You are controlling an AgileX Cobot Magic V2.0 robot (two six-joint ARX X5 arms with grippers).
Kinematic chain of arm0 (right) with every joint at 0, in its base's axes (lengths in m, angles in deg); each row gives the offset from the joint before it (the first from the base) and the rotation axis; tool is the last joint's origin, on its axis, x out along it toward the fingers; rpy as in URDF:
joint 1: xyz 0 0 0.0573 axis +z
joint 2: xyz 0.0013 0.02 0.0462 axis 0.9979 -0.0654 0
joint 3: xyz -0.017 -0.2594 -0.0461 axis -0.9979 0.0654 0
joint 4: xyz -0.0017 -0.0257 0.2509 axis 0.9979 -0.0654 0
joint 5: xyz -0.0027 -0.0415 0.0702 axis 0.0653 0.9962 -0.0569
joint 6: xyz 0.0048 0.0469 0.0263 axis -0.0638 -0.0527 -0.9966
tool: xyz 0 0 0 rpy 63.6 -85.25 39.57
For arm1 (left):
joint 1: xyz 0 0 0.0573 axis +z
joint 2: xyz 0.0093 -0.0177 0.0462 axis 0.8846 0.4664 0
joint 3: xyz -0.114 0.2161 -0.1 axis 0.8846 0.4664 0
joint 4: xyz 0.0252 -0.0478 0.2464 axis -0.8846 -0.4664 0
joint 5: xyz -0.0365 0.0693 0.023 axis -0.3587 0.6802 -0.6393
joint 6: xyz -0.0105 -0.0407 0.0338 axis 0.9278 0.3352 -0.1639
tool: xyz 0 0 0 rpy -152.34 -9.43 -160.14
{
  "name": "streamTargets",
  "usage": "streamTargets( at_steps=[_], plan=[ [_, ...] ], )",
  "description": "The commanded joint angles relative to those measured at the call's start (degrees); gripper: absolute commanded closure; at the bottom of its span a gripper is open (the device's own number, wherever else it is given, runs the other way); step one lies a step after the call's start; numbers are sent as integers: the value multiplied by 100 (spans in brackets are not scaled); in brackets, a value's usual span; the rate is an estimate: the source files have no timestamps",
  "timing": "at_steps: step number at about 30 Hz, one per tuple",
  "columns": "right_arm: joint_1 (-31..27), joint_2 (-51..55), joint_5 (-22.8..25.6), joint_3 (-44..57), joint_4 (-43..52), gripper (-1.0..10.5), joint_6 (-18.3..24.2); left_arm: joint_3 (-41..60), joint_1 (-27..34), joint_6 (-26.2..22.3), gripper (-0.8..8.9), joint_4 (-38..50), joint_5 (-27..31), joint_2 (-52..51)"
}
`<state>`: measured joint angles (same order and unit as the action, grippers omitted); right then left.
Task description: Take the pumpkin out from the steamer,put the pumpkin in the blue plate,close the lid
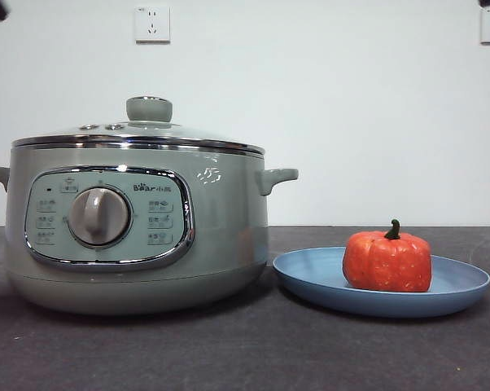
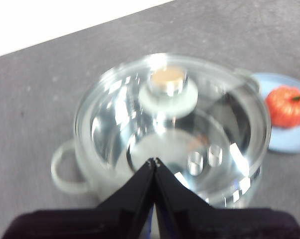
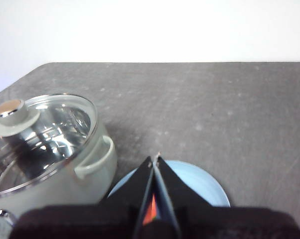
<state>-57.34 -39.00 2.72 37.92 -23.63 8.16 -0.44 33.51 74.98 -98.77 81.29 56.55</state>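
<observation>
While upright on the blue plate, the pumpkin, stem up; both grippers' fingers pressed together.

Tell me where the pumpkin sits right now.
In the front view the pumpkin rests upright on the blue plate, right of the steamer, whose lid is on.

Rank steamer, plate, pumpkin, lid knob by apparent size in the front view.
1. steamer
2. plate
3. pumpkin
4. lid knob

All sit at a similar depth, so nearness hardly skews it.
</observation>
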Motion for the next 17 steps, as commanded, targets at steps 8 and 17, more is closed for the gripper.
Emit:
streamTargets(
  at_steps=[8, 17],
  plan=[
    [2, 50, 466, 92, 0, 962, -286, 160, -24, 249, 817, -192, 28, -254],
    [0, 46, 468, 92, 0, 962, -286, 166, -46, 249, 817, -195, 28, -269]
  ],
)
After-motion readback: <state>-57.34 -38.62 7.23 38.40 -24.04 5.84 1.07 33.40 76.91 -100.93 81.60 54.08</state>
